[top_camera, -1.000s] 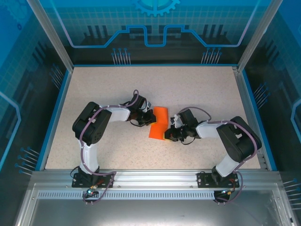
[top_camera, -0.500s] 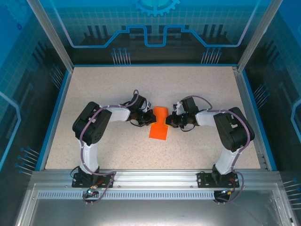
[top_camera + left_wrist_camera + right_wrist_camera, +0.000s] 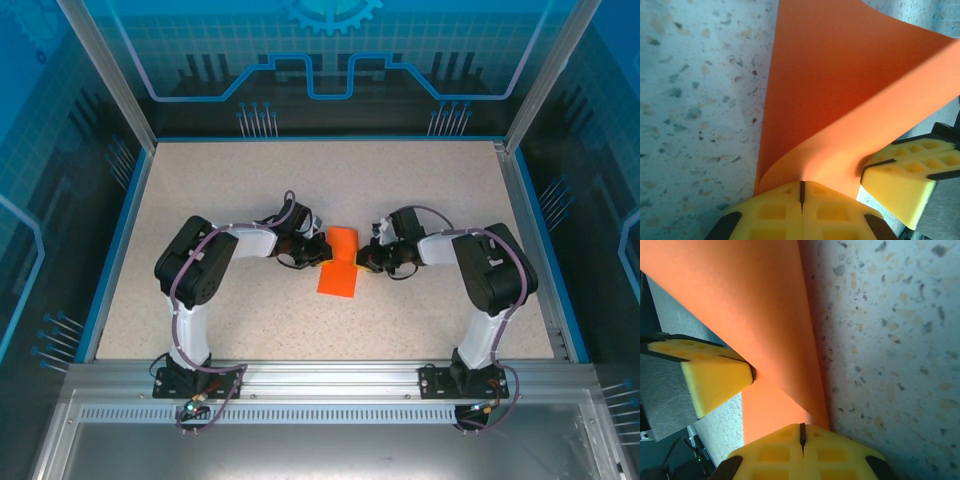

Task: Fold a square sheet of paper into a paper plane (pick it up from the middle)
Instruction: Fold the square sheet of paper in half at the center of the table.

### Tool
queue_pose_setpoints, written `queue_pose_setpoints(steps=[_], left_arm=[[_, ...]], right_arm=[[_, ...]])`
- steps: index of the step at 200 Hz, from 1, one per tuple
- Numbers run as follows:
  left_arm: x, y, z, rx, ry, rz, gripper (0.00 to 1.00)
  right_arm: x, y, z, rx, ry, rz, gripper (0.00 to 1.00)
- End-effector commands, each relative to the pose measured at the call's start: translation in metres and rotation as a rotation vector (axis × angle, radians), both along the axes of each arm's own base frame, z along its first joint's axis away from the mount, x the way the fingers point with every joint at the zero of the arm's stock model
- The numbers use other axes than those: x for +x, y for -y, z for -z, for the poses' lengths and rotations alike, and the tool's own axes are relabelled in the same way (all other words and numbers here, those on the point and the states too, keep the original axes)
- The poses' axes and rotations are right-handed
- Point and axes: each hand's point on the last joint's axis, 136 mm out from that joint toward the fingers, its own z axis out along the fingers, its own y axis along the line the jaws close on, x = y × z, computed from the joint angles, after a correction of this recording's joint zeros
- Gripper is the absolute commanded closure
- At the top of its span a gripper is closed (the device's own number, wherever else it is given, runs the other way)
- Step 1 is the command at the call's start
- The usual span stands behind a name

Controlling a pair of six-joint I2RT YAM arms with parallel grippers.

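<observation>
Well, we are early in the job: the square sheet of paper [image 3: 338,278] sits at the middle of the table [image 3: 200,190], between our two hands, and it shows no pointed dart shape yet. Our left hand [image 3: 316,250] has its yellow pads [image 3: 775,210] pressed together on the sheet's left side. Our right hand [image 3: 366,258] is closed the same way on the opposite side. In the top view the middle of the sheet looks pinched narrow between them, while the near end lies wider on the table. From the left wrist we see the paper curving up out of the pads in a soft roll (no sharp crease that we can make out), with the right hand's pad touching it just beside. We judge that a first fold is only being formed: it needs pressing flat, and the nose folds, the wing folds and the centre crease are all left to do
</observation>
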Motion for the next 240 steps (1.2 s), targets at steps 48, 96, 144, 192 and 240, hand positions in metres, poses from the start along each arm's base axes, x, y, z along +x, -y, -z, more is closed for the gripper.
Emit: queue_pose_setpoints(steps=[48,96,144,192,240], left_arm=[[-0.029,-0.017,0.047,0.126,-0.132,0.016,1.00],[-0.031,-0.018,0.048,0.130,-0.133,0.017,1.00],[-0.033,-0.019,0.050,0.134,-0.138,0.018,1.00],[-0.033,-0.020,0.051,0.137,-0.140,0.017,1.00],[-0.033,-0.020,0.050,0.139,-0.139,0.019,1.00]], right_arm=[[0.030,0.001,-0.016,0.031,0.048,0.000,0.95],[0.027,0.008,0.009,-0.017,-0.007,0.011,0.96],[0.026,0.012,0.014,-0.046,-0.028,0.014,0.96],[0.046,0.001,-0.030,0.042,0.057,-0.006,0.95],[0.056,0.005,-0.012,0.031,0.023,0.014,0.96]])
